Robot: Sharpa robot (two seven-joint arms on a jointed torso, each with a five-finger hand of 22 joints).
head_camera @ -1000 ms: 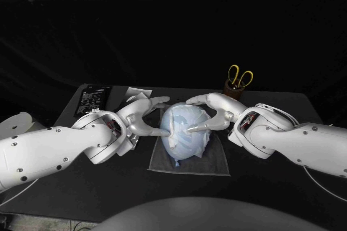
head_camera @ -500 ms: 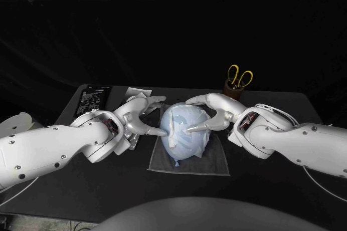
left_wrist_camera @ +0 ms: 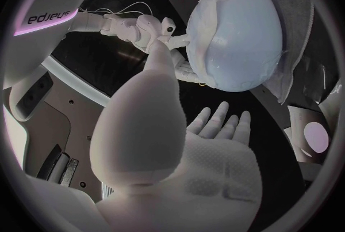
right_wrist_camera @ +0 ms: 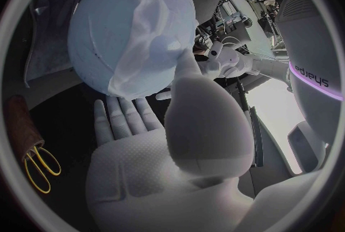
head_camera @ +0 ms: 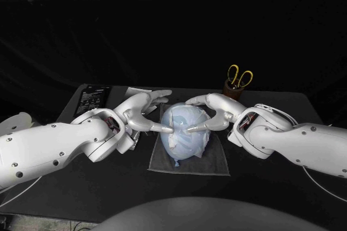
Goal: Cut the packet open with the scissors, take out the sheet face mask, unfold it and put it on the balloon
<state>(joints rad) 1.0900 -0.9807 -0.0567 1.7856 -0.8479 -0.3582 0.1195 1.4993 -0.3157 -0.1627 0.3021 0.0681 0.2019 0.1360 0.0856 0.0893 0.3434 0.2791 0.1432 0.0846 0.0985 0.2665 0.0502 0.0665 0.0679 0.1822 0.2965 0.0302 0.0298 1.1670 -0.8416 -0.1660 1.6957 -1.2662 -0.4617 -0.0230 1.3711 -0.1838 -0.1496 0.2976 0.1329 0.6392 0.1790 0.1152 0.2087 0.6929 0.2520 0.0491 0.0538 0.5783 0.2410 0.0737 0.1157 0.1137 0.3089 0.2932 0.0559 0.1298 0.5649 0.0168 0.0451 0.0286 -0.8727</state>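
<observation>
Head view: balloon [left_wrist_camera: 252, 36] on grey cloth [head_camera: 213, 163], mid-tabletop [head_camera: 289, 176].
Sheet face mask [right_wrist_camera: 154, 36]: draped over the balloon.
Left hand [head_camera: 141, 116]: fingers spread, grasping nothing, thumb tip just off the balloon.
Right hand [head_camera: 214, 113]: the same, but thumb tip touching the mask.

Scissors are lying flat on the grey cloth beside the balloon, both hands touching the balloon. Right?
Wrong on both counts. The head view shows the yellow-handled scissors standing handles-up in the brown holder at the back of the table on the robot's right, not on the grey cloth. Only the right hand touches the balloon; the left hovers just off it.
</observation>
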